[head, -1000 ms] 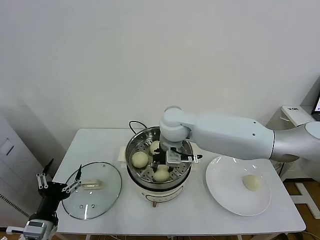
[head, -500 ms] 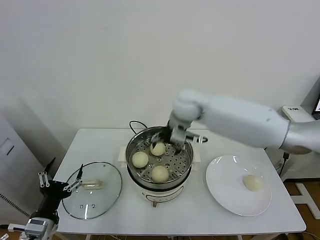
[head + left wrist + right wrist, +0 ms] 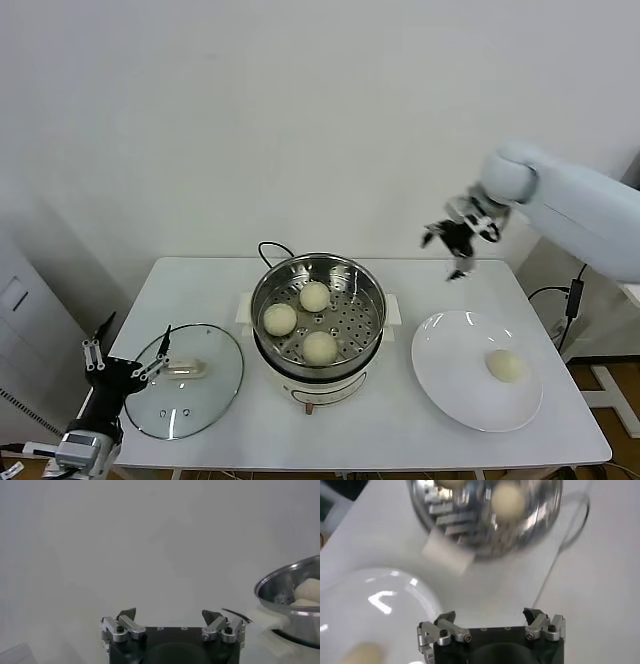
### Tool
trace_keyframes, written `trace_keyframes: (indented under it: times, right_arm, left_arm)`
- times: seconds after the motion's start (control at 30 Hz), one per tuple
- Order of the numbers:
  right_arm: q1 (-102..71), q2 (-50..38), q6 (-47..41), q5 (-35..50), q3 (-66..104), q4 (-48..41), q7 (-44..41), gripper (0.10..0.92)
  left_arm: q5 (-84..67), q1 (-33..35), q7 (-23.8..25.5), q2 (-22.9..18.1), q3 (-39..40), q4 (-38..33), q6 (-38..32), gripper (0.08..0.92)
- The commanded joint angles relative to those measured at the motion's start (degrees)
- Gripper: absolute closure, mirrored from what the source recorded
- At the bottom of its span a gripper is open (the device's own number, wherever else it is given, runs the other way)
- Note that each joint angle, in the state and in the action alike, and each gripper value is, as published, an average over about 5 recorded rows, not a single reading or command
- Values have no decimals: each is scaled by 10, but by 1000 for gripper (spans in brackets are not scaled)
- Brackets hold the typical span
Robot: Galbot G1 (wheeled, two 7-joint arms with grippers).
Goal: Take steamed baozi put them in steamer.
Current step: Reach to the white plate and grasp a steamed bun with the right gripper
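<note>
The steamer (image 3: 318, 290), a shiny steel pot with a perforated floor, stands mid-table on a white base. Three cream baozi lie inside it: one at the back (image 3: 314, 296), one on the left (image 3: 279, 318), one at the front (image 3: 319, 346). Another baozi (image 3: 505, 365) sits on the white plate (image 3: 450, 375) at the right. My right gripper (image 3: 455, 240) is open and empty, raised in the air above the table's far right, between steamer and plate. Its wrist view looks down on the steamer (image 3: 485, 515) and the plate (image 3: 375, 610). My left gripper (image 3: 125, 365) is open, parked in the air beside the table's left edge.
A round glass lid (image 3: 185, 380) with a pale handle lies flat on the table left of the steamer. A black cord (image 3: 270, 250) loops behind the pot. The left wrist view shows the steamer's rim (image 3: 295, 592) off to one side.
My right gripper has let go of a baozi inside the steamer, opened, risen out of the pot and swung right and up toward the plate side. The left arm has barely moved.
</note>
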Motion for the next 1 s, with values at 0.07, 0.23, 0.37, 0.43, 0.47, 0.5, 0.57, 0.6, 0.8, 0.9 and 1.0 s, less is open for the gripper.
trace_keyframes:
  times: [0.07,0.23,0.37,0.43,0.47,0.5,0.57,0.6,0.8,0.9,1.0]
  right_arm:
    - [-284,-110,-25,-127,214,-16,-5,203]
    - [-330,-106,-24,-145,242,-16,1,203]
    - [-354,-102,-24,-161,257,-19,2,203]
    - [-362,-98,-25,-158,261,-22,4,203]
    - [-364,-97,-26,-157,262,-23,4,203]
    - [-366,-95,-26,-156,263,-24,5,203]
    - [-369,-91,-26,-161,264,-27,7,203]
    - [-370,-89,-25,-165,265,-27,9,203]
    - [-370,-74,-18,-182,269,-37,24,203]
    - [-369,-67,-16,-189,270,-38,32,209]
    - [-369,-62,-16,-191,270,-41,37,244]
  left_arm:
    - [5,13,1,7,0,-3,-2,177]
    - [10,14,1,6,2,-3,-2,177]
    - [15,16,1,0,4,-3,-3,177]
    - [17,17,1,-3,4,-3,-3,177]
    - [17,17,1,-3,4,-3,-3,177]
    - [17,17,1,-3,4,-2,-3,177]
    - [17,18,1,-2,3,-3,-3,177]
    - [17,18,1,-2,2,-3,-3,177]
    - [17,20,1,-2,1,-3,-4,177]
    - [17,22,2,-2,1,-3,-5,177]
    - [17,22,2,-1,0,-4,-5,177]
